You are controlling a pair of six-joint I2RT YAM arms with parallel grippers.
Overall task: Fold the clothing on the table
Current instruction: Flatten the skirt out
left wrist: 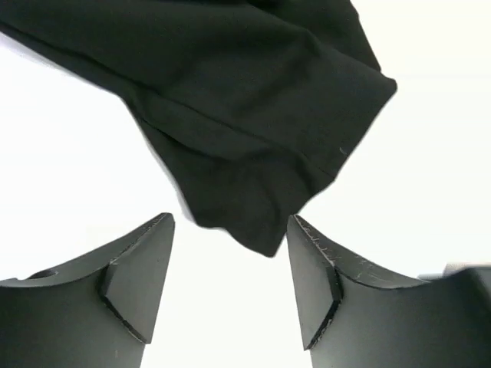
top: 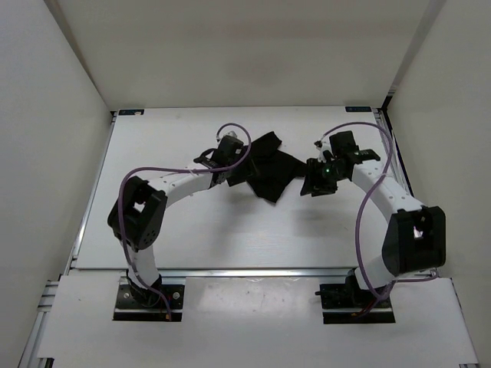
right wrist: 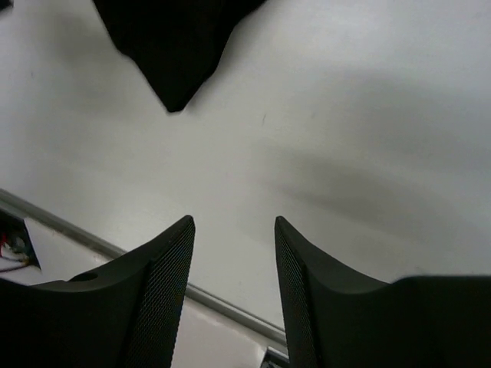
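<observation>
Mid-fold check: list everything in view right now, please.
clothing: one, black, crumpled mid-table between the grippers.
table: one, white, under everything.
black corner plates: two, black, far table corners.
metal rail: one, silver, near table edge.
cables: two, purple, along the arms.
left gripper: one, black, fingers open, clothing corner at its tips.
right gripper: one, black, fingers open over bare table.

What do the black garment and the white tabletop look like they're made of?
The crumpled black garment: soft matte fabric, judging by its folds and stitched hem. The flat white tabletop: smooth hard sheet, perhaps laminate, with faint marks.
</observation>
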